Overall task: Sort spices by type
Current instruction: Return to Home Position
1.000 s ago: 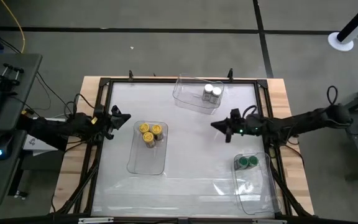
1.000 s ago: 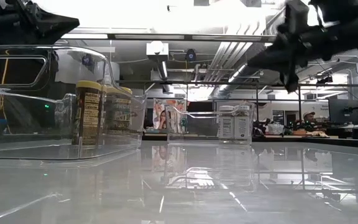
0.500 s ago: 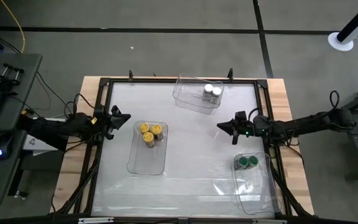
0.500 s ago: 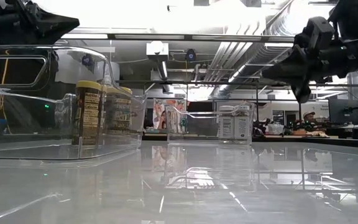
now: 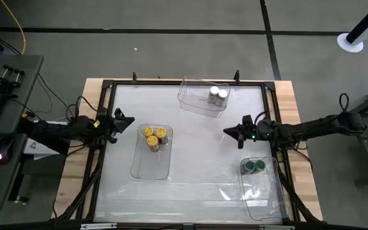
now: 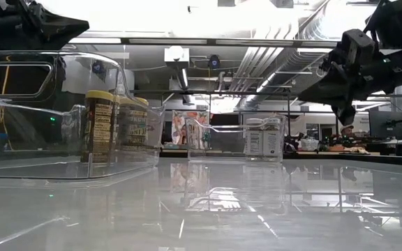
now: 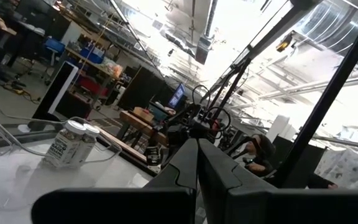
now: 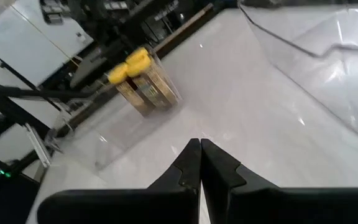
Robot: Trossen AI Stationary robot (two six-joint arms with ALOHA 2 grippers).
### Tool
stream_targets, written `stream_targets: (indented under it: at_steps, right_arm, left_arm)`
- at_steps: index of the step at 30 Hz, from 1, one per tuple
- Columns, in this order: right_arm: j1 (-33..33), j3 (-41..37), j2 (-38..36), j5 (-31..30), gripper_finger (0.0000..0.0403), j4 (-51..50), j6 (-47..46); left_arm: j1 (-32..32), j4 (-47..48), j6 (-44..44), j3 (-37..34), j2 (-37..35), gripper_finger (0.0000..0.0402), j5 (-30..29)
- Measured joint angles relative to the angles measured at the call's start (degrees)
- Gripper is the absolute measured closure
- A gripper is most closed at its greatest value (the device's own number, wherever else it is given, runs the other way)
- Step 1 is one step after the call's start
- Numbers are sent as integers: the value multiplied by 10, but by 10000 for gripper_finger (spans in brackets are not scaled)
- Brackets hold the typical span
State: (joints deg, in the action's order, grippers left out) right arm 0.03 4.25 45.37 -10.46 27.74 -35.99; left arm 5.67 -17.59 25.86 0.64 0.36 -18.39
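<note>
Left gripper [image 5: 128, 120] hangs at the table's 10 o'clock edge, fingers pressed together, empty; near it three yellow-lid jars [image 5: 153, 136] stand in the left bin [image 5: 149, 167] at 9. Two white-lid jars [image 5: 218, 94] sit in the far bin [image 5: 193, 97] at 1 o'clock. Right gripper [image 5: 227, 132] hangs at 3, fingers together, empty; two green-lid jars [image 5: 255, 167] stand in the right bin [image 5: 260, 195] at 4.

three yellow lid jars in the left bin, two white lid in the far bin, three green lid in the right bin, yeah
No: the high view shows two green-lid jars in the right bin, not three. The yellow-lid jars in the left bin and white-lid jars in the far bin are right.
</note>
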Motion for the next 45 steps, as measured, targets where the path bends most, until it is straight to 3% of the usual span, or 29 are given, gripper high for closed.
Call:
stream_targets:
  at_steps: [12,23,28,45]
  right_arm:
    - [0,0,-193,0,402,-190,0]
    - [0,0,-366,0,402,-268,0]
    - [0,-35,-450,0,402,-257,0]
    - [0,-37,-454,11,402,-253,0]
  left_arm:
    - [0,5,0,0,-1,401,0]
    - [0,76,0,0,-1,402,0]
    - [0,143,0,0,-1,402,0]
    - [-20,146,0,0,-1,402,2]
